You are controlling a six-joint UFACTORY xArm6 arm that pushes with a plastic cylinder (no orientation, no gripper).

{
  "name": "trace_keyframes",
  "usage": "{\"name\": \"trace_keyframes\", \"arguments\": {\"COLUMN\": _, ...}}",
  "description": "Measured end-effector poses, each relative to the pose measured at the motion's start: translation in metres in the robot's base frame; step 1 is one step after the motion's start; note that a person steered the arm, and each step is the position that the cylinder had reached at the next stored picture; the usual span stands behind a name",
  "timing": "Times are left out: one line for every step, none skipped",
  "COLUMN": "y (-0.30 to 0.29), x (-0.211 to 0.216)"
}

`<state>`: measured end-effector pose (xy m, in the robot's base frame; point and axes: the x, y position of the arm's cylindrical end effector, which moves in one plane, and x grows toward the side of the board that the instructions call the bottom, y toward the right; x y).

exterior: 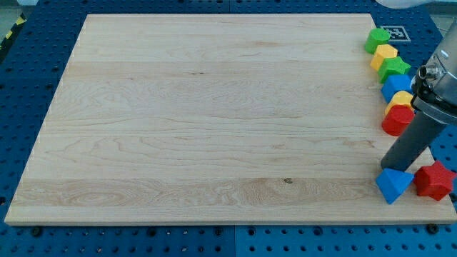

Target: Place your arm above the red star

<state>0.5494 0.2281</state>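
Note:
The red star (435,180) lies at the board's lower right corner, partly over the edge. A blue triangle (393,185) sits just to its left, almost touching it. My tip (391,168) rests on the board at the blue triangle's top edge, left of and slightly above the red star. The dark rod slants up to the view's right.
A column of blocks runs down the board's right edge: a green block (378,40), a yellow one (384,55), a green one (394,69), a blue one (396,86), a yellow one (400,99) and a red one (397,121). The wooden board (214,121) lies on a blue perforated table.

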Motion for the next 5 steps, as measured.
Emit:
{"name": "trace_keyframes", "arguments": {"y": -0.001, "x": -0.019}}
{"name": "trace_keyframes", "arguments": {"y": -0.007, "x": -0.024}}
{"name": "trace_keyframes", "arguments": {"y": 0.018, "x": -0.024}}
{"name": "trace_keyframes", "arguments": {"y": 0.033, "x": -0.024}}
{"name": "trace_keyframes", "arguments": {"y": 0.034, "x": -0.024}}
